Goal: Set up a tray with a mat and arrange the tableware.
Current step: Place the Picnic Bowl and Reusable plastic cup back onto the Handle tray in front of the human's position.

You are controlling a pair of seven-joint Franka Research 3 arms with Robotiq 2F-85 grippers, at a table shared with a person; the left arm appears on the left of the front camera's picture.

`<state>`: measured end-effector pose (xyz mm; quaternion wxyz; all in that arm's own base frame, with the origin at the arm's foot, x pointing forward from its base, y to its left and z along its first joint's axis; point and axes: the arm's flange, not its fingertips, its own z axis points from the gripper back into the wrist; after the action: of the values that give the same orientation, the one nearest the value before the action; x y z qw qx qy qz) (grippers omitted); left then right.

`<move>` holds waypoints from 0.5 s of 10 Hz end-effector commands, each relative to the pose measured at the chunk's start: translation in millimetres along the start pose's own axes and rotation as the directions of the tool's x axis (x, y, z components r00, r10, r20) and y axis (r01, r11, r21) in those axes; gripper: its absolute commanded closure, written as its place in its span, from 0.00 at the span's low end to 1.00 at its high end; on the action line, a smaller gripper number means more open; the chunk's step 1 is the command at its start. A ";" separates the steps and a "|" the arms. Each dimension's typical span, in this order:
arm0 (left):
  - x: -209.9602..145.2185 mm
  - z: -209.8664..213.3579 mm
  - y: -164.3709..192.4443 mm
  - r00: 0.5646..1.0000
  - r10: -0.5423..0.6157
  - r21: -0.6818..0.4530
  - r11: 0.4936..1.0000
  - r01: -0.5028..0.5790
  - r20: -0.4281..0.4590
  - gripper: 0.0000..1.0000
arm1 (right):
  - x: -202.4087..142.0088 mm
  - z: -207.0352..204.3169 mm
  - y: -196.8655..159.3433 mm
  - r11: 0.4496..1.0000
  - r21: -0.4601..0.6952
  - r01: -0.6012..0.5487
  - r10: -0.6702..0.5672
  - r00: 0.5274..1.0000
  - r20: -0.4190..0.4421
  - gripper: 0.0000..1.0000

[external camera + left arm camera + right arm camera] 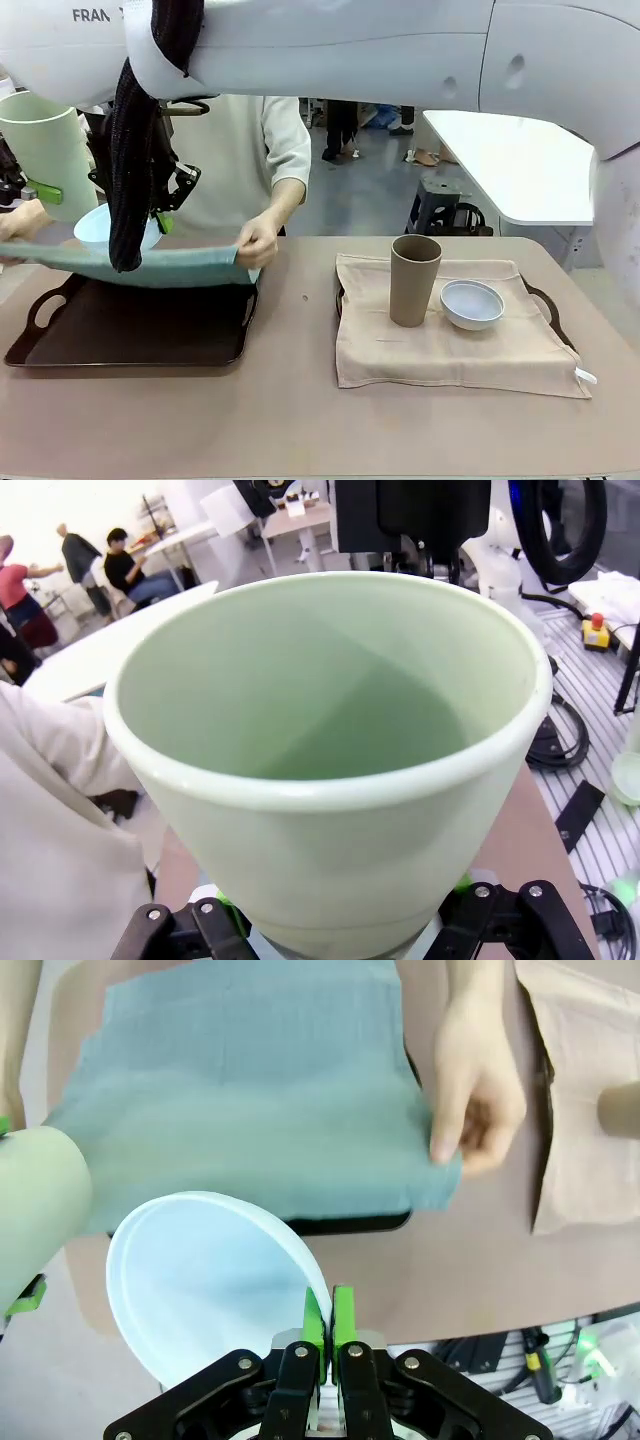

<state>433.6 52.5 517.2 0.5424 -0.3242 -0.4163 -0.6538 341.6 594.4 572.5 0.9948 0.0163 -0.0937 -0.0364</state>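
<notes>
My left gripper (340,932) is shut on the base of a pale green tumbler (330,740), held up at the far left (45,150). My right gripper (329,1315) is shut on the rim of a light blue bowl (205,1280) and holds it above the left tray's near edge. A person's two hands (258,240) stretch a teal mat (150,265) over the dark brown tray (130,335). On the right, a beige mat (450,340) carries a taupe tumbler (414,280) and a pale bluish-white bowl (472,303).
The right arm (350,45) spans the top of the front view and reaches over to the left side. The person (235,150) stands close behind the left tray. Bare tabletop (300,420) lies between the trays and along the near edge.
</notes>
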 end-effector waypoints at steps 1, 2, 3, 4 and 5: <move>0.4 1.0 -0.2 1.000 -0.006 0.001 1.000 0.006 -0.002 1.00 | -0.6 1.8 -0.1 1.000 0.001 -0.007 0.007 1.000 0.001 1.00; 0.4 1.0 -0.2 1.000 -0.006 0.001 1.000 0.006 -0.002 1.00 | -0.6 1.8 -0.1 1.000 0.001 -0.007 0.007 1.000 0.001 1.00; 0.4 1.0 -0.2 1.000 -0.006 0.001 1.000 0.006 -0.002 1.00 | -0.6 1.8 -0.1 1.000 0.001 -0.007 0.007 1.000 0.001 1.00; 0.4 1.0 -0.2 1.000 -0.006 0.001 1.000 0.006 -0.002 1.00 | -0.6 1.8 -0.1 1.000 0.001 -0.007 0.007 1.000 0.001 1.00; 0.4 1.0 -0.2 1.000 -0.006 0.001 1.000 0.006 -0.002 1.00 | -0.6 1.8 -0.1 1.000 0.001 -0.007 0.007 1.000 0.001 1.00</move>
<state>433.6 53.0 517.2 0.5426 -0.3241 -0.4165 -0.6535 341.6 594.4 572.5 0.9948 0.0163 -0.0937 -0.0364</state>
